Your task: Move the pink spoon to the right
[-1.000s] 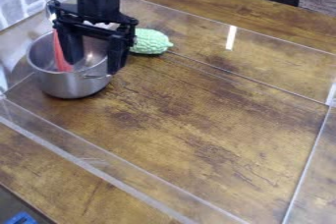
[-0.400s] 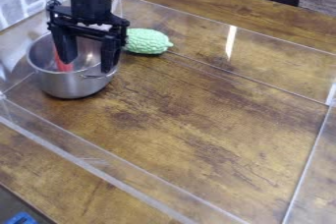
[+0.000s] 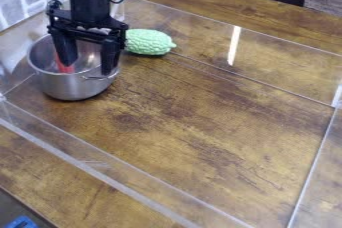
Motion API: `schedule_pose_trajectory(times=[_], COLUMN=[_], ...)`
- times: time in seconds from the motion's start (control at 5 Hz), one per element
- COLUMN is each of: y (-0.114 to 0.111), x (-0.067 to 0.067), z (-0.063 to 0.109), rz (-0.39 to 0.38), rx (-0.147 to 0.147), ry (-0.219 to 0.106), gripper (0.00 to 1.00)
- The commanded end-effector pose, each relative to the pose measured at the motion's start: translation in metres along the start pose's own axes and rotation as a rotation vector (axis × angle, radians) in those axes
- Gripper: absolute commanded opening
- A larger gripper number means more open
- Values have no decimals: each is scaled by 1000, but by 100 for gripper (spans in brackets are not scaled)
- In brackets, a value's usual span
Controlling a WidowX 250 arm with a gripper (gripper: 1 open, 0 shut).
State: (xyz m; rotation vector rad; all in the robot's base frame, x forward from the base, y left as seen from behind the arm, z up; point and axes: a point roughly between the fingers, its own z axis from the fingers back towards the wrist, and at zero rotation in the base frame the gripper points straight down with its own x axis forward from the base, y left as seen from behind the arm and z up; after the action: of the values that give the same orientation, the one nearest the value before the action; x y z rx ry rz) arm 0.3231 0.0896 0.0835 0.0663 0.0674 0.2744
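Note the bare wooden tabletop [image 3: 201, 122] nearest you. Farther back on the left stands the steel pot [image 3: 67, 80]; the pink spoon [image 3: 63, 62] rests inside it, handle leaning against the wall. The gripper [image 3: 83, 64] points down over the pot, jaws spread wide, the left one in front of the spoon. Beyond lies the bumpy green vegetable [image 3: 150, 43].
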Motion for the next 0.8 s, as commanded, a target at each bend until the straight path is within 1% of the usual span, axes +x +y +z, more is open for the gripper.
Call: schedule_pose_trajectory(times=[0.0, 0.4, 0.6], y=[14, 22, 24], x=[9, 15, 17], z=[9, -2, -8], rz=[35, 44, 43], rx=[-2, -4, -4], ry=[-62, -78, -75], gripper=[100, 100, 100])
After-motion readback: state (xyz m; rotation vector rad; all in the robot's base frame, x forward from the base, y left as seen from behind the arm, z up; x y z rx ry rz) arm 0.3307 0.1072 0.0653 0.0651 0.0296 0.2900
